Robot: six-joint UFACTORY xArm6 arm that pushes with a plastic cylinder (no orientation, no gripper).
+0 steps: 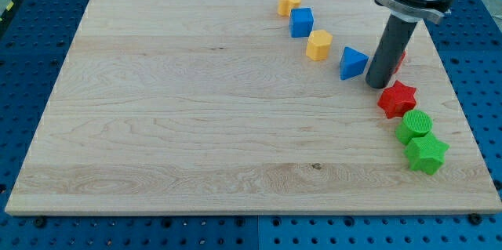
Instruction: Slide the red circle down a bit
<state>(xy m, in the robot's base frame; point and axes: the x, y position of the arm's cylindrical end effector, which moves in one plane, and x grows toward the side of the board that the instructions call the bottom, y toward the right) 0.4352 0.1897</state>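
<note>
The red circle (pixel 402 61) is mostly hidden behind my rod at the view's right; only a thin red sliver shows at the rod's right side. My tip (pixel 379 85) rests on the board just left of and below that sliver, between the blue triangle (pixel 353 63) on its left and the red star (pixel 397 99) on its lower right. I cannot tell whether the tip touches the red circle.
A green circle (pixel 414 125) and a green star (pixel 426 154) lie below the red star. A yellow hexagon (pixel 318 45), a blue cube (pixel 301 22) and a yellow rounded block (pixel 289 2) run up-left from the blue triangle. The wooden board's right edge (pixel 461 117) is close.
</note>
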